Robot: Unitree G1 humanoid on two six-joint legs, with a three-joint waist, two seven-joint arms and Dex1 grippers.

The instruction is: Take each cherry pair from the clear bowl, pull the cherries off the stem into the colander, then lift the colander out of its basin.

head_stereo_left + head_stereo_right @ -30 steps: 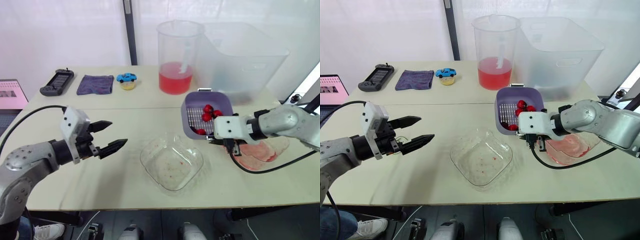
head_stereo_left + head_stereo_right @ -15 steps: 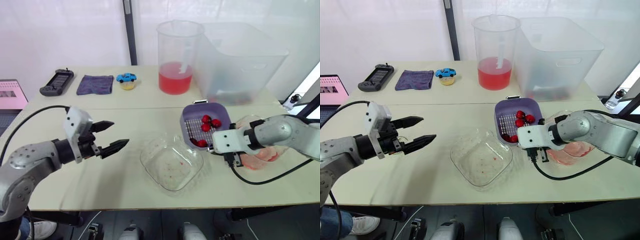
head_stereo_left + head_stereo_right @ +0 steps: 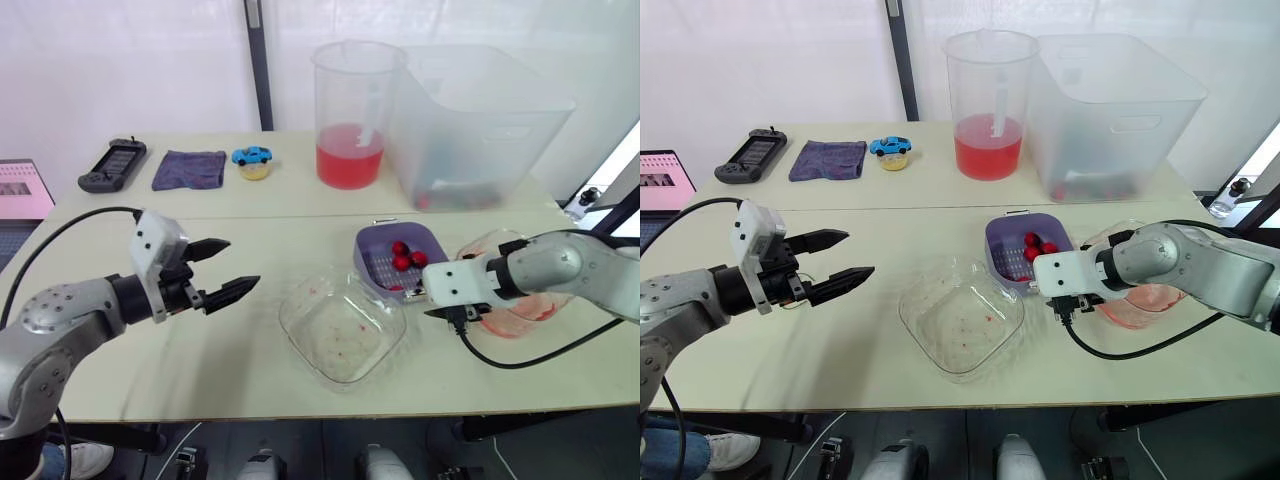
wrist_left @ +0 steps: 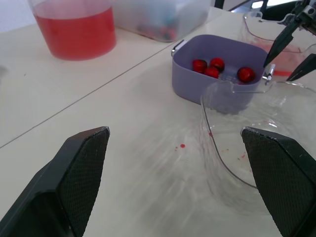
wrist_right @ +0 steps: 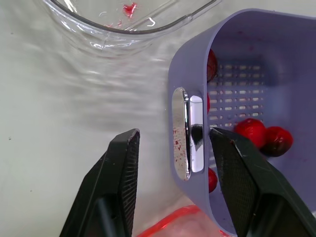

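Purple square plastic colander (image 4: 197, 86): its chrome handle (image 5: 187, 133) lies between the spread fingers of the right gripper (image 5: 173, 138), which grips nothing. A skewed close could slip off the juice-flecked metal and tip the fruit out. The colander appears to rest on the table (image 3: 840, 350), with the empty clear square bowl (image 3: 962, 322) left and the pink-stained clear basin (image 3: 1140, 300) right. The left gripper (image 3: 860, 253) hovers far left, open and empty. Count: 1 colander, 1 bowl, 1 basin, 4 red cherries (image 4: 216, 62), possibly 5.
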